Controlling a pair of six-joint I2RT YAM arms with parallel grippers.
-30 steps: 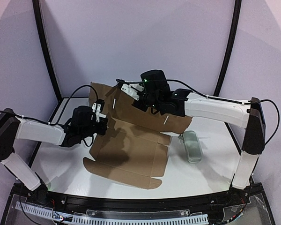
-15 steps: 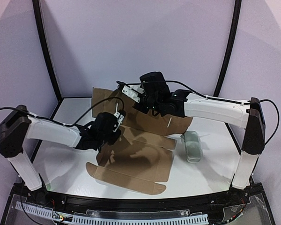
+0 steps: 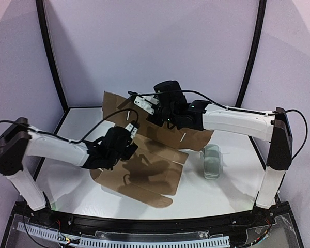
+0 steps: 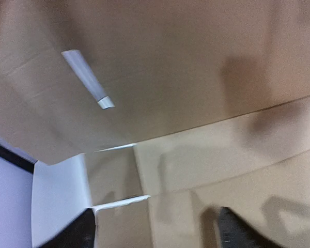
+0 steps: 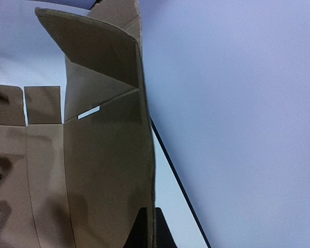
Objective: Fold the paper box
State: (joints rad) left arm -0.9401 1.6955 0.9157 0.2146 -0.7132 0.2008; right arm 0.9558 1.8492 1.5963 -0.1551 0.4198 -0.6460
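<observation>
1. The right gripper [image 5: 151,231] is clamped on the paper box [image 3: 150,173]. In the right wrist view its dark fingers [image 5: 137,230] sit at the bottom centre of the frame, one on each side of the thin edge of a raised cardboard panel.
2. In the top view this gripper is just above the centre of the frame, at the top edge of the box's rear panel. That panel stands tilted up off the table [image 3: 62,178].
3. The left gripper [image 4: 157,235] is spread wide. Its two fingers show as dark shapes at the bottom left and bottom right of the left wrist view, with bare cardboard between them. I cannot tell whether they touch the cardboard.
4. In the top view the left gripper is left of centre, over the strip where the box's low base meets the raised rear panel.
5. Cardboard with fold lines fills most of the left wrist view. A narrow slit [image 4: 87,77] shows pale at the upper left, and a patch of white table shows at the lower left.
6. The box sits in the middle of the table, its low part reaching toward the bottom centre of the top view.
7. A small pale grey-green object [image 3: 212,161] lies right of centre, near the box's right edge, with a gap of table between them.
</observation>
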